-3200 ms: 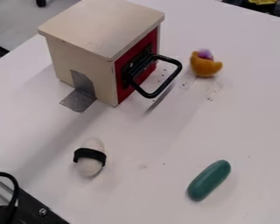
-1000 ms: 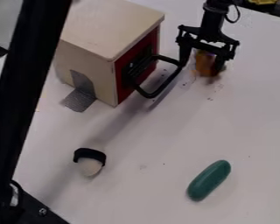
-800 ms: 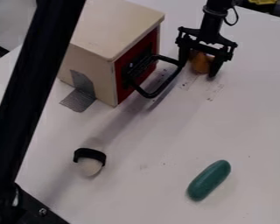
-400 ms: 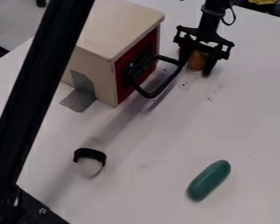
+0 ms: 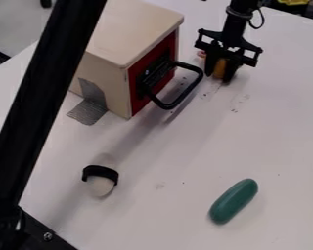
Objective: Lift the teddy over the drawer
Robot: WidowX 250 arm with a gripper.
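Teddy (image 5: 219, 68) is an orange shape between the two fingers of my gripper (image 5: 217, 78), largely hidden by them. I have the gripper drawn in narrow, with the teddy held in it, pointing down over the table (image 5: 179, 195). I can't tell whether the teddy touches the tabletop. A small pinkish-red bit (image 5: 201, 53) peeks out beside the gripper, on the side towards the cabinet; I can't tell what it belongs to.

Just left of the gripper in my view is the black loop handle (image 5: 197, 80), sticking out of the cabinet's red front (image 5: 139, 75). The cabinet (image 5: 129, 29) itself, pale with a flat top, is further left, and grey tape (image 5: 88, 111) runs from its side down onto the table. Small dark marks (image 5: 234, 110) dot the table on the near side of the gripper.

Well apart from the gripper, towards me, a green oblong thing (image 5: 234, 201) lies at a slant. Also well apart, nearer and to the left, is a whitish rounded thing (image 5: 100, 186) with a black band (image 5: 100, 172) across it. Further left, a long black arm link (image 5: 45, 93) slants across my view, in front of part of the cabinet.
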